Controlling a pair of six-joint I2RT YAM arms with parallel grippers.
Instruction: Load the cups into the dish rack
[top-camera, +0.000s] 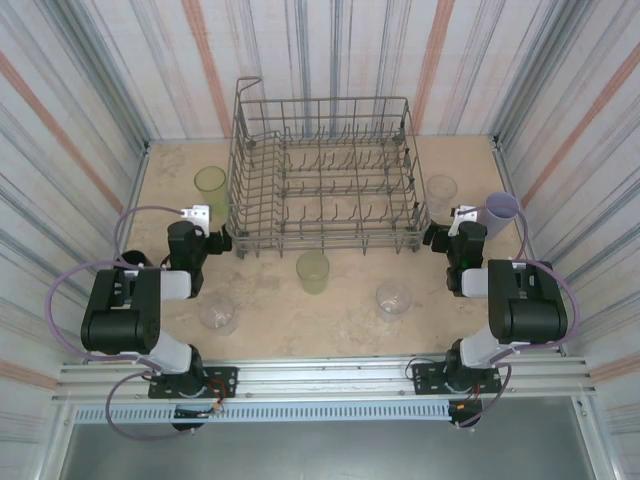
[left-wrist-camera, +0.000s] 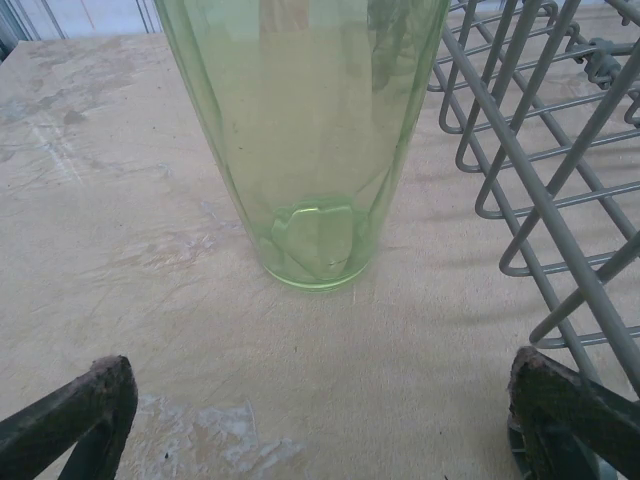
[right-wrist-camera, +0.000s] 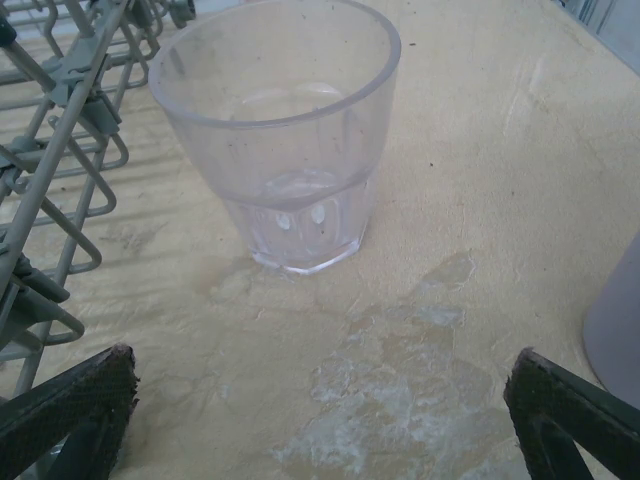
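I have the dish rack (top-camera: 330, 175) in the upper middle of my overhead frame, standing on the tan table (top-camera: 270, 330). My left gripper (left-wrist-camera: 325, 410) is spread wide by the rack's lower-left corner, holding nothing, with a tall yellow-green cup (left-wrist-camera: 305, 150) upright just ahead of it. My right gripper (right-wrist-camera: 325, 400) is spread too, facing a clear cup (right-wrist-camera: 280, 150) beside the rack's right side, with the lavender cup (right-wrist-camera: 615, 320) at the frame's right edge. Below the rack stand a second yellow-green cup (top-camera: 313, 270), a clear tumbler at lower left (top-camera: 218, 313) and another clear tumbler (top-camera: 394, 298).
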